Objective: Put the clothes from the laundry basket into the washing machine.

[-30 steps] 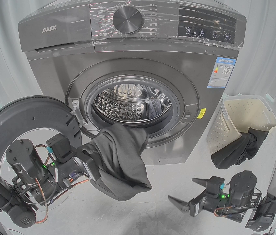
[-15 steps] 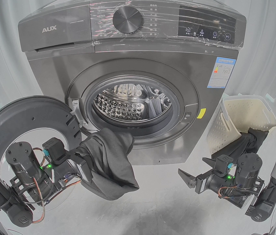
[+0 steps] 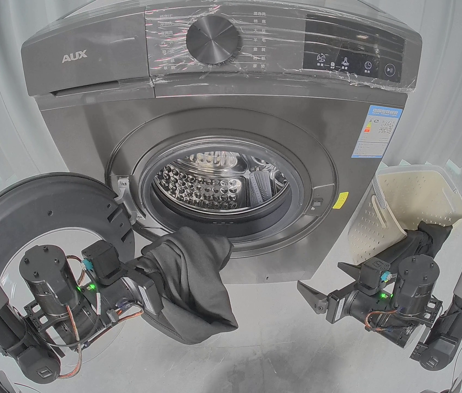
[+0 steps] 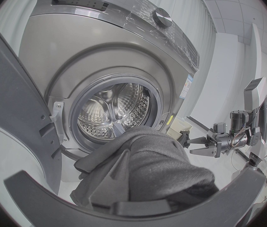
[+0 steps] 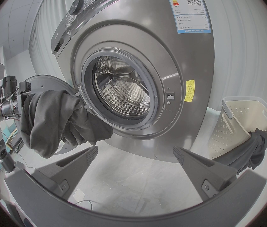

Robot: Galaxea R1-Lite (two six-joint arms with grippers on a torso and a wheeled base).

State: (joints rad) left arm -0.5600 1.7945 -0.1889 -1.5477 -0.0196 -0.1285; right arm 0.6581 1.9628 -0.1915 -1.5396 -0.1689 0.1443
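Two dark garments matter here. Head view: the left pincer [image 3: 151, 293] is clenched on a grey garment [image 3: 192, 279], which hangs low in front of the washing machine [image 3: 94, 115], at the lower-left rim of its drum mouth [image 3: 222, 186]. The way in looks to be up and forward. The right pincer [image 3: 324, 282], released, hovers near the laundry basket [image 3: 405, 192], over whose edge the second garment [image 3: 411, 246] droops.

Left wrist view: the held cloth bunches just beneath the opening.

Right wrist view: spread fingers [image 5: 79, 161] face the machine.

I think I am in a lab or test room: pale curtains [image 3: 1, 110] hang around the washing machine [image 3: 94, 121], protective film [image 3: 274, 34] covers its panel, ceiling tiles [image 4: 231, 16] above.
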